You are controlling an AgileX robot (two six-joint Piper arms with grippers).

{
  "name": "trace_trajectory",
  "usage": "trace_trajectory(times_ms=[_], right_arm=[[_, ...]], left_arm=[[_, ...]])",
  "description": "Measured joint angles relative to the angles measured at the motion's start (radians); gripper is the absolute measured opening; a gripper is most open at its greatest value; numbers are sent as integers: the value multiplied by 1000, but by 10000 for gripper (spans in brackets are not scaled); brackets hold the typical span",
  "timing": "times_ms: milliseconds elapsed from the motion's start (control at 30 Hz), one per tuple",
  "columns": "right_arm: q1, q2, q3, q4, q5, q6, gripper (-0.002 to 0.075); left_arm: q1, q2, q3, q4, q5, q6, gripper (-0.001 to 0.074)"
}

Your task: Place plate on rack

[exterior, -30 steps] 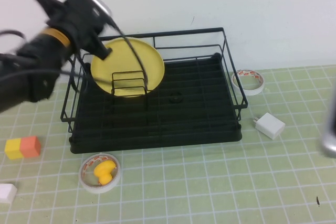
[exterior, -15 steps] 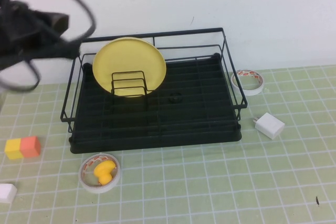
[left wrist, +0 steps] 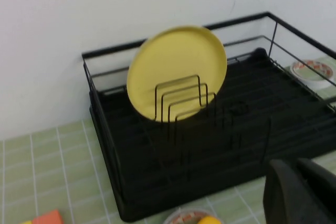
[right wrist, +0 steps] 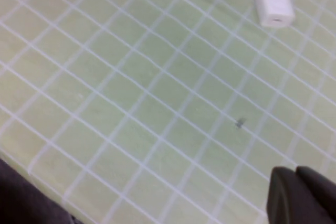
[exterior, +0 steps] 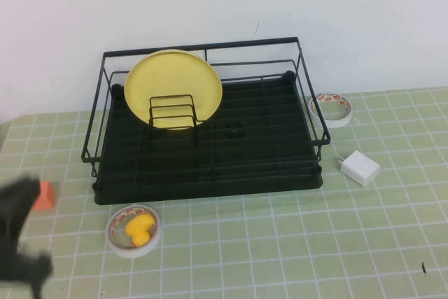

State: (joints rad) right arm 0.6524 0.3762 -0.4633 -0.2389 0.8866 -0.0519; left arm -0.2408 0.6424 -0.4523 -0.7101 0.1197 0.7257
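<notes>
The pale-yellow plate (exterior: 173, 88) stands on edge at the back left of the black wire rack (exterior: 210, 166), leaning behind the small upright dividers (exterior: 171, 111). The left wrist view shows the plate (left wrist: 176, 66) and the rack (left wrist: 121, 182) from the front. My left gripper (left wrist: 297, 192) is shut and empty, high over the table in front of the rack's left end; in the high view the left arm (exterior: 17, 239) is a dark blur at the lower left. My right gripper (right wrist: 297, 195) is shut and empty above bare table, out of the high view.
A white tape ring with a yellow piece (exterior: 133, 230) lies in front of the rack. An orange block (exterior: 45, 195) is at the left. A tape roll (exterior: 331, 108) and a white charger (exterior: 359, 167) lie right of the rack; the charger also shows in the right wrist view (right wrist: 275, 6).
My left arm has let go of the plate, drawn back from the rack's back left and moved to the lower left of the table. The plate stays standing in the rack.
</notes>
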Motion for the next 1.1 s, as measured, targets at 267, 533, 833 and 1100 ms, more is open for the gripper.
trace_trajectory(times_ms=[267, 533, 833, 1100], right_arm=[[0, 0, 62, 29, -114, 1, 1], [0, 0, 62, 34, -124, 2, 1], [0, 0, 62, 36, -124, 4, 1], [0, 0, 62, 36, -124, 4, 1]], left_arm=[[0, -218, 150, -8, 16, 0, 0], [0, -242, 162, -10, 57, 0, 0], [0, -399, 162, -10, 197, -2, 0], [109, -633, 219, 23, 214, -63, 0]])
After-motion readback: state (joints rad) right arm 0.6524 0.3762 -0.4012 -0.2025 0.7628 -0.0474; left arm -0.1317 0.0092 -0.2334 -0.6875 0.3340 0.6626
